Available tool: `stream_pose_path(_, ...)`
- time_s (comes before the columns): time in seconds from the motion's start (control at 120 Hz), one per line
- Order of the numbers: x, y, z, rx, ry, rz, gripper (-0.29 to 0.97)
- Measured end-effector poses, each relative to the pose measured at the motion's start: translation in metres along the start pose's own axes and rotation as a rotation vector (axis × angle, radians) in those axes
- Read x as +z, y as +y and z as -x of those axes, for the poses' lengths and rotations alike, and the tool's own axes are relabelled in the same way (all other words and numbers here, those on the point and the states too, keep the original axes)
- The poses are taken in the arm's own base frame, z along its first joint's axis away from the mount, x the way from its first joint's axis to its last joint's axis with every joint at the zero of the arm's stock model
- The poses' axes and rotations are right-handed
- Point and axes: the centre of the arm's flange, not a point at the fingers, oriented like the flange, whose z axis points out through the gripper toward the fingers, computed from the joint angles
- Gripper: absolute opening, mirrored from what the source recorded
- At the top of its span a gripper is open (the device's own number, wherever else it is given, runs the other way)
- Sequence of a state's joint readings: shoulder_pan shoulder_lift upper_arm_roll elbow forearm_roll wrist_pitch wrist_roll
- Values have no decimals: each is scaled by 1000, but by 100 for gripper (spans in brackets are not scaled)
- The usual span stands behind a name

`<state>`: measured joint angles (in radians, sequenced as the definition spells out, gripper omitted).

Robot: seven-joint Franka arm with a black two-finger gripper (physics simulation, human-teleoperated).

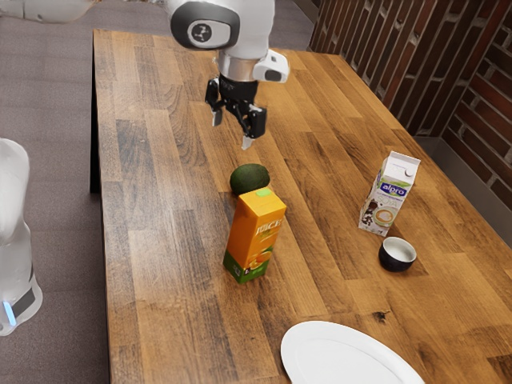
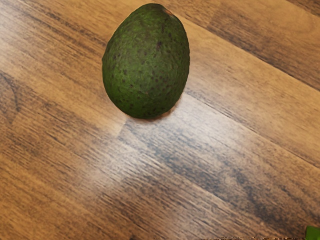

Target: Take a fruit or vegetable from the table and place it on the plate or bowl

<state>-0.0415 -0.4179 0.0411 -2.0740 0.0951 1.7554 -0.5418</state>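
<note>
Nearest the camera sits one white plate (image 1: pixel 344 356), bare, cut off by the exterior view's lower edge, on the wooden bench (image 1: pixel 160 240).

Farthest toward the exterior view's left of the items is the single black pincer (image 1: pixel 231 132), hanging above the bench with its two fingers spread apart and nothing between them. Just below and slightly right of it lies the one avocado (image 1: pixel 246 178), dark green and pebbled, resting on the bench well apart from the plate. Seen from the wrist, the avocado (image 2: pixel 146 61) lies on its side, its long axis flat on the wood and crossing the plank grain at a slant; the narrow end points away from the hand.

Two cartons stand upright. The first is an orange juice carton (image 1: pixel 254 236) with a green cap, directly in front of the avocado and hiding its lower part; its white lettering reads "JUICE". The second, well to the right, is a white carton (image 1: pixel 388 194) marked "alpro". Beside it stands one small black bowl (image 1: pixel 398 254) with a pale inside.
</note>
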Motion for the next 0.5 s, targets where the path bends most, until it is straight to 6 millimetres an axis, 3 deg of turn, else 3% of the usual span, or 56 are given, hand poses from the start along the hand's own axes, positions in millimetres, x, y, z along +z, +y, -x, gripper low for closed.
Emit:
stream_pose_path(0.083,17,-4,0,48,-9,24,68)
stream_pose_path(0.183,44,-30,-26,32,-33,19,68)
stream_pose_path(0.275,69,-33,-45,59,-52,12,68)
stream_pose_path(0.5,90,-45,-68,113,-40,31,68)
